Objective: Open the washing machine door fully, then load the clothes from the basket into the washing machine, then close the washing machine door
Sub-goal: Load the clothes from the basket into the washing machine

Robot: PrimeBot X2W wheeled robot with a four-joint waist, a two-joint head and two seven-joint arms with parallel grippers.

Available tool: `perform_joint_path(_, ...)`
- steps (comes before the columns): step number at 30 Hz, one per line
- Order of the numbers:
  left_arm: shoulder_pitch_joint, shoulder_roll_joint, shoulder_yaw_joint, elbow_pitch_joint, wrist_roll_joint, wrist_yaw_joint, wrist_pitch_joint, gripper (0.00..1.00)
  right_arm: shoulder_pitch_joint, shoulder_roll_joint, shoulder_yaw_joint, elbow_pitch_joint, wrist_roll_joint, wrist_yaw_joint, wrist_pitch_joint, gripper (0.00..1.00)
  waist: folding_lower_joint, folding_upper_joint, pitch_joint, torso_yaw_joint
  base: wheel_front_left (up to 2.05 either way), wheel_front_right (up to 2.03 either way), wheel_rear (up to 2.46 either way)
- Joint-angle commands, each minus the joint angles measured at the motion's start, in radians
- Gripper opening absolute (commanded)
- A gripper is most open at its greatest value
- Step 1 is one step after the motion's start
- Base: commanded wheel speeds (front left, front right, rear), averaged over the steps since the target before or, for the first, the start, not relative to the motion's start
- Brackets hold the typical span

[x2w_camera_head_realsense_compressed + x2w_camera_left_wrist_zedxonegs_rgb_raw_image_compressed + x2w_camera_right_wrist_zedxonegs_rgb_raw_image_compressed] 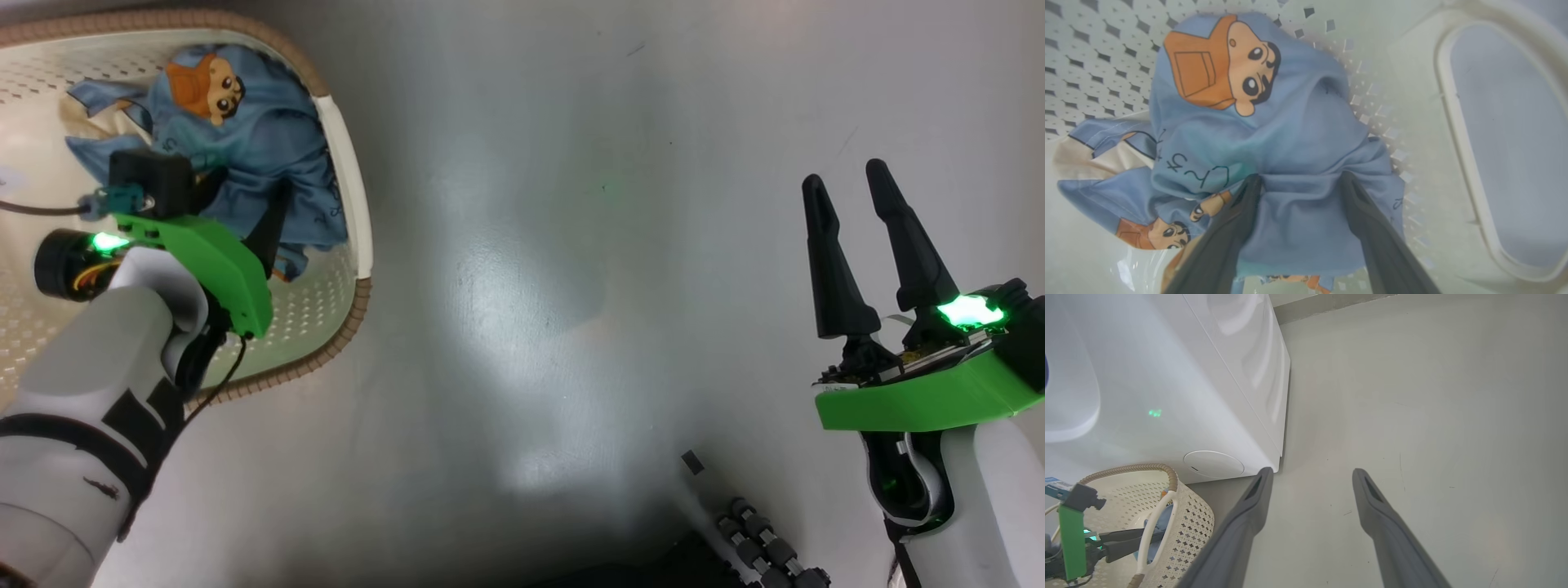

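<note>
Inside the cream perforated plastic basket [359,237], the left gripper [1300,178], released, straddles the light-blue cartoon-print clothes [1290,134]; the right gripper [845,176], likewise released, hangs well outside.

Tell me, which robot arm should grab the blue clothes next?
Left. The left gripper is open inside the basket, its fingers straddling a fold of the clothes. The right gripper is open too, but over the floor, apart from the basket.

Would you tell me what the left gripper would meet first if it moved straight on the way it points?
The blue clothes: the open left gripper has a fold between its fingertips, apparently touching. The floor of the basket probably lies just behind.
</note>
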Motion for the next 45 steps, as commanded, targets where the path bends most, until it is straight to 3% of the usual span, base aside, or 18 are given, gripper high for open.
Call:
perform_joint_path(1, -0.006, 0.033, 0.002, -0.007, -0.012, -0.002, -0.002, 1.0, 0.043, -0.006, 0.017, -0.025, -0.012, 0.003, -0.005, 1.0, 0.0, -0.0001, 0.002, -0.002, 0.0, 0.0, 0.0)
perform_joint_path(3, -0.013, 0.038, -0.019, -0.013, -0.034, -0.002, -0.001, 1.0, 0.047, -0.005, 0.014, -0.029, -0.013, 0.003, -0.005, 1.0, 0.0, -0.0001, 0.003, -0.004, 0.0, 0.0, 0.0)
perform_joint_path(4, -0.016, 0.04, -0.031, -0.017, -0.043, -0.002, 0.001, 0.62, 0.049, -0.005, 0.013, -0.03, -0.014, 0.003, -0.005, 1.0, 0.0, -0.0001, 0.003, -0.004, 0.0, 0.0, 0.0)
perform_joint_path(5, -0.02, 0.043, -0.042, -0.019, -0.052, -0.002, 0.001, 0.4, 0.051, -0.005, 0.012, -0.031, -0.016, 0.003, -0.005, 1.0, 0.0, -0.0001, 0.002, -0.005, 0.0, 0.0, 0.0)
perform_joint_path(6, -0.022, 0.044, -0.052, -0.021, -0.063, -0.002, 0.001, 0.08, 0.052, -0.005, 0.011, -0.032, -0.017, 0.003, -0.005, 1.0, 0.0, -0.0001, 0.002, -0.005, 0.0, 0.0, 0.0)
perform_joint_path(7, -0.023, 0.045, -0.062, -0.026, -0.075, -0.002, 0.002, 0.0, 0.054, -0.005, 0.01, -0.033, -0.018, 0.003, -0.005, 1.0, 0.0, -0.0001, 0.0, -0.005, 0.0, 0.0, 0.0)
perform_joint_path(16, -0.03, 0.051, -0.116, -0.046, -0.167, -0.002, 0.003, 0.0, 0.059, -0.01, 0.004, -0.033, -0.022, 0.003, -0.005, 1.0, 0.0, -0.0001, -0.018, 0.005, 0.0, 0.0, 0.0)
perform_joint_path(22, -0.026, 0.047, -0.095, -0.043, -0.22, -0.002, -0.005, 0.0, 0.055, -0.014, -0.003, -0.03, -0.022, 0.003, -0.005, 1.0, 0.0, -0.0001, -0.056, 0.036, 0.0, 0.0, 0.0)
perform_joint_path(28, 0.011, 0.053, 0.086, -0.077, -0.162, -0.002, -0.006, 0.0, 0.049, -0.02, -0.009, -0.015, -0.018, 0.003, -0.005, 1.0, 0.0, -0.0001, -0.11, 0.078, 0.0, 0.0, 0.0)
perform_joint_path(36, 0.19, 0.037, 0.384, -0.166, 0.023, -0.002, -0.006, 0.0, 0.065, -0.031, -0.011, 0.026, -0.007, 0.003, -0.005, 1.0, 0.0, -0.0001, -0.24, 0.117, 0.0, 0.0, 0.0)
perform_joint_path(45, 0.366, 0.001, 0.628, -0.282, 0.198, -0.002, -0.006, 0.0, 0.118, -0.048, -0.012, 0.064, 0.005, 0.003, -0.005, 1.0, 0.0, -0.0001, -0.373, 0.141, 0.0, 0.0, 0.0)
